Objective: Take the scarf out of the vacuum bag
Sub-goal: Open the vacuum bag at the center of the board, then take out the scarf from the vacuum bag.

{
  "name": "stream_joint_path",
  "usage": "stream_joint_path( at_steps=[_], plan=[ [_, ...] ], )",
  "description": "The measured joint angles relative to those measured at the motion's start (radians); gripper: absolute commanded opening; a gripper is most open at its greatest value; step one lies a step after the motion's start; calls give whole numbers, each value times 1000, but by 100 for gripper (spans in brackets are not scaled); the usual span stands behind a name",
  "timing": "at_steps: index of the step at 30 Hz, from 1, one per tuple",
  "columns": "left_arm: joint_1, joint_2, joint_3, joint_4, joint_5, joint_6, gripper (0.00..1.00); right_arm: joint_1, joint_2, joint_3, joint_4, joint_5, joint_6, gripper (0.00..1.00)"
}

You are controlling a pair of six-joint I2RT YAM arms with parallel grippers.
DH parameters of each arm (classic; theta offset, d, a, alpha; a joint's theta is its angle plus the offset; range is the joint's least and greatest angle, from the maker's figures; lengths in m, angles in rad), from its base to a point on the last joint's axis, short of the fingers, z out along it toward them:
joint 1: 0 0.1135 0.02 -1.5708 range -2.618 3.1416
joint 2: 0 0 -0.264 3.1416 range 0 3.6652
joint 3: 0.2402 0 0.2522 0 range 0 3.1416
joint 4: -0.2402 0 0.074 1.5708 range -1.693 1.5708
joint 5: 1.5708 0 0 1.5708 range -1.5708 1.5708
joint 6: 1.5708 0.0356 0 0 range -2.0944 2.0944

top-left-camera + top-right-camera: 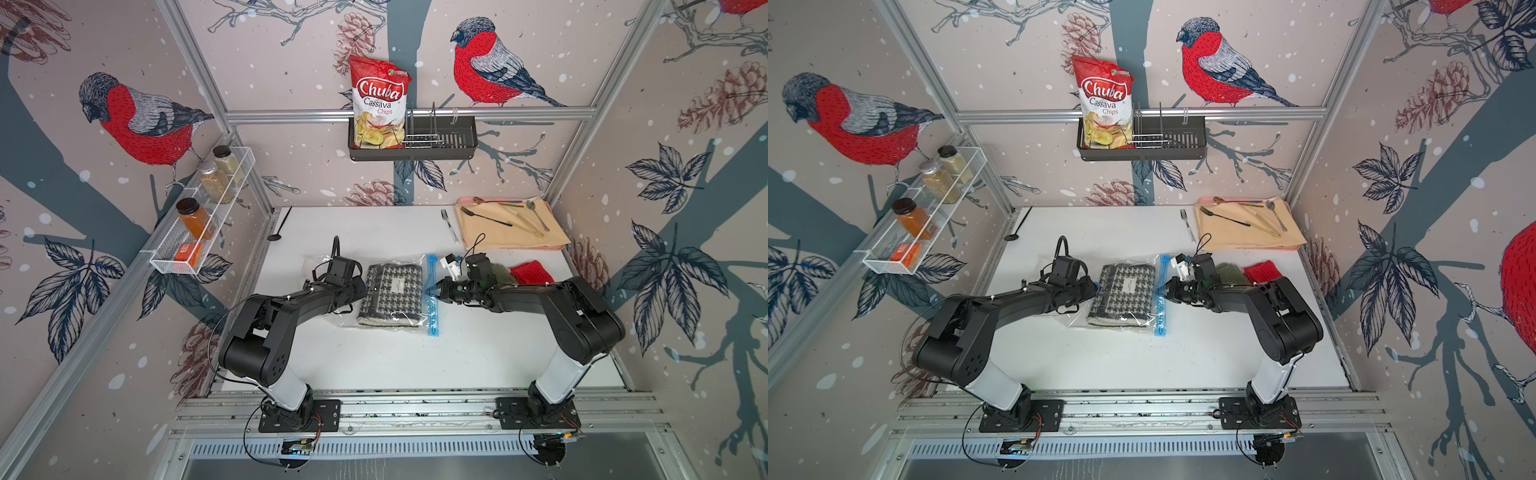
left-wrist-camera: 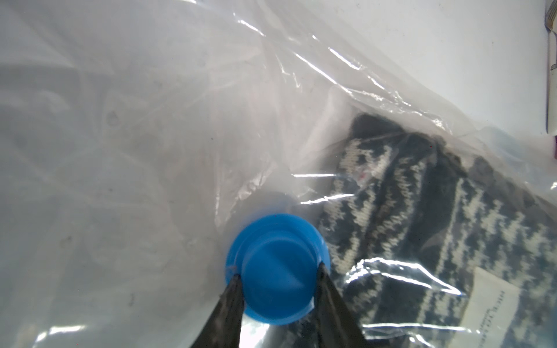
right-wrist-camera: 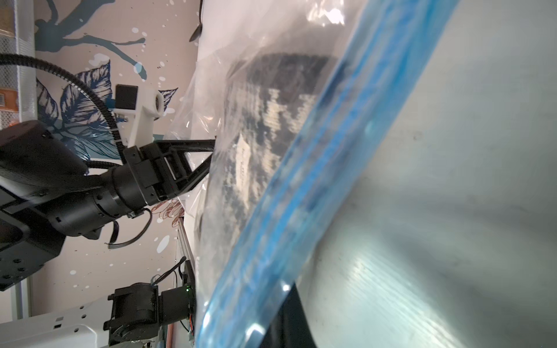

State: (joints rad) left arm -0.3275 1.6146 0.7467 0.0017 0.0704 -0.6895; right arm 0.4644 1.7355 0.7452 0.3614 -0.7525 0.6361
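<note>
The clear vacuum bag (image 1: pixel 351 322) lies on the white table in both top views, and the folded houndstooth scarf (image 1: pixel 392 293) (image 1: pixel 1125 291) is inside it. My left gripper (image 1: pixel 365 289) (image 2: pixel 278 268) is shut on the bag's round blue valve (image 2: pixel 277 268), right beside the scarf (image 2: pixel 422 226). One dark finger stands at each side of the valve. My right gripper (image 1: pixel 432 291) (image 3: pixel 280 316) is shut on the light-blue zip strip (image 1: pixel 433 316) (image 3: pixel 316 180), about midway along it. The scarf (image 3: pixel 271 120) shows through the plastic behind the strip.
A red knit piece (image 1: pixel 532 272) and an olive-green one (image 1: pixel 505 274) lie by the right arm. At the back right a tray with a beige cloth (image 1: pixel 511 226) holds cutlery, with a fork (image 1: pixel 449 224) beside it. A black spoon (image 1: pixel 278 230) lies at the back left edge.
</note>
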Motion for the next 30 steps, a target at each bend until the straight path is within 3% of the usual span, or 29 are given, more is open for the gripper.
stream_joint_path(
  at_steps=[8,16,19,23,27,30],
  plan=[
    [0,0,0,0,-1,-2,0,4,-35,48,-82,25,-37,0],
    [0,0,-2,2,-1,-2,0,15,25,52,-103,46,-47,1],
    [0,-1,-2,3,-1,-2,0,18,57,51,-99,48,-45,10],
    [0,-2,-3,4,-1,-2,0,18,92,42,-61,42,-30,38],
    [0,-2,-6,9,-1,-2,0,18,111,27,6,6,0,51],
    [0,-1,-9,15,-1,-2,0,18,124,17,54,-32,27,68]
  ],
)
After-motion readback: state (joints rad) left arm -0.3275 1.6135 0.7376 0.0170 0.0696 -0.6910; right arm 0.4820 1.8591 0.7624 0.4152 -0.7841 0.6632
